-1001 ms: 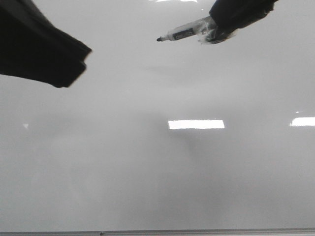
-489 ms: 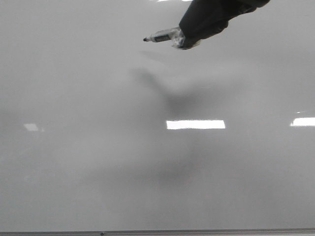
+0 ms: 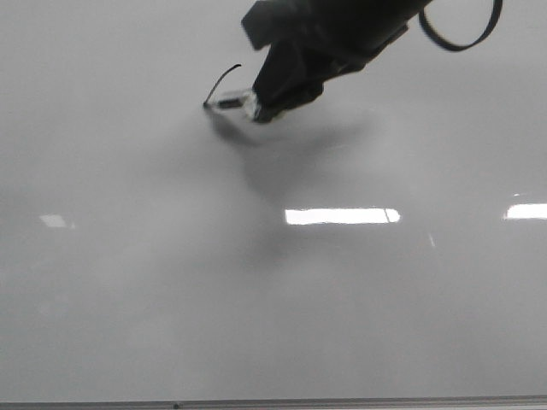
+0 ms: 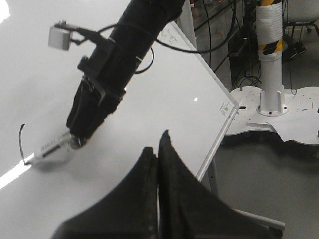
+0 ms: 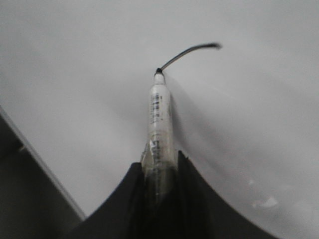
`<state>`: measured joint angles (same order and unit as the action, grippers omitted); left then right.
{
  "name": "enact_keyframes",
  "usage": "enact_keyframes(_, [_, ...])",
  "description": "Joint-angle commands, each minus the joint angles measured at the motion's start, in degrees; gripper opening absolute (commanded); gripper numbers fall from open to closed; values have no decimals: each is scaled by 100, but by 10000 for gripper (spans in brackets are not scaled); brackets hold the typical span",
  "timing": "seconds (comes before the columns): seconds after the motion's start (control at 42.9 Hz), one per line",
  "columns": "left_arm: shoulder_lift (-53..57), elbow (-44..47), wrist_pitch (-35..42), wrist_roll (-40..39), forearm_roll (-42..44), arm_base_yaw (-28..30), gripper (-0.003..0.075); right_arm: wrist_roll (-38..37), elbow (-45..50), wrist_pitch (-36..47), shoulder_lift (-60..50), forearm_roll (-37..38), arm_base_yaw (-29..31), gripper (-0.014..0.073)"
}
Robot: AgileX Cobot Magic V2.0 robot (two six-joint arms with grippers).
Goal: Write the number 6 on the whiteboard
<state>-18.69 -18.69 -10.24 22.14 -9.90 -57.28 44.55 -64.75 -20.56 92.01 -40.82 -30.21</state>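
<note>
floor [image 4: 259, 179]: grey, bare beside the board's edge | post [image 4: 271, 55]: white, black-and-yellow striped bands, upright on a white base plate [image 4: 271, 117] | cables [image 4: 234, 30]: dark, hanging and tangled behind the post | light: bright overhead strips, glare in white bars

The right hand [image 5: 158, 172] grips a marker [image 5: 159, 117], tip touching the whiteboard [image 5: 75, 59] at a short curved black stroke [image 5: 187, 52].
</note>
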Motion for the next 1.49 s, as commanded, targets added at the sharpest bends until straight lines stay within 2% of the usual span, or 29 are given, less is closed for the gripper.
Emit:
enact_keyframes(0.0, [-30, -150, 492, -54, -84, 2, -20, -6, -182, -203, 165, 41, -130, -59])
enact_keyframes(0.116, [-30, -150, 492, -54, -84, 2, -20, -12, -45, -366, 313, 106, -151, -59])
enact_keyframes(0.256, [-30, -150, 492, -54, -84, 2, -20, -85, 318, 3, -117, 218, 160, -59])
enact_keyframes(0.373, [-30, -150, 492, -54, -84, 2, -20, -80, 187, 141, -291, 218, 276, -59])
enact_keyframes(0.489, [-30, -150, 492, -54, -84, 2, -20, -80, -251, 23, 14, 218, 41, -59])
enact_keyframes(0.605, [-30, -150, 492, -54, -84, 2, -20, -80, -602, -600, 329, 243, -232, -59])
enact_keyframes(0.768, [-30, -150, 602, -54, -84, 2, -20, -42, -88, -527, -749, 401, -274, -59])
enact_keyframes(0.838, [-40, -150, 613, -54, -84, 13, -20, 165, 98, -864, -1158, 753, -295, -59])
enact_keyframes(0.932, [-228, -312, 187, -54, -71, 71, -20, 358, 130, -1579, -1428, 1345, -372, -59])
enact_keyframes(1.095, [-1261, -1091, -1273, -54, 340, 196, -8, 377, 130, -2278, -1650, 2181, -704, -59])
enact_keyframes(1.188, [-1962, -1554, -1840, -43, 715, 196, 77, 377, 130, -2436, -1815, 2234, -999, -59])
enact_keyframes(1.327, [-2901, -2152, -2122, 353, 849, 196, 367, 377, 124, -2427, -2112, 2234, -1507, -59])
enact_keyframes(1.374, [-3117, -2306, -2122, 455, 858, 196, 435, 377, 124, -2422, -2193, 2234, -1643, -59])
enact_keyframes(1.467, [-3477, -2569, -2122, 593, 870, 196, 471, 377, 119, -2414, -2293, 2234, -1838, -59])
